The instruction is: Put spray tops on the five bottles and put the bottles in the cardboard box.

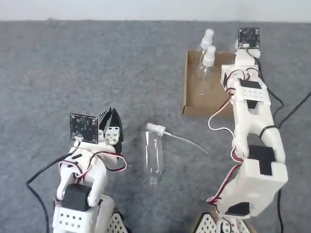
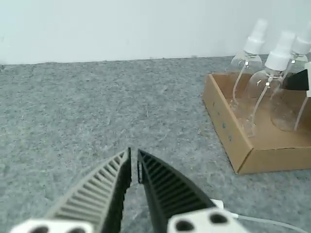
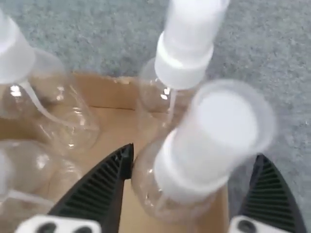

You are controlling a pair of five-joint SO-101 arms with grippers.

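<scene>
Lying left of the cardboard box [image 1: 190, 108], an uncapped bottle [image 1: 153, 158] is pointed neck toward the robot (left jaws closed, right jaws open around a capped bottle [image 3: 204, 141]).

Your box [image 1: 190, 108] sits far right, with bottles [image 1: 206, 74] standing in it. Nearer and left of it, one bottle [image 1: 152, 155] lies flat, a spray top [image 1: 156, 128] just behind its base.

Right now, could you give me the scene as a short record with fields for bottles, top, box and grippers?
box: on the table, at the far right, under the right arm.
capped bottles: upright in the box, four as it seems.
loose bottle: lying on the table, without top.
spray top: lying at its base, tube outside.
left gripper: shut, empty, above the table.
right gripper: open, around one capped bottle.
</scene>
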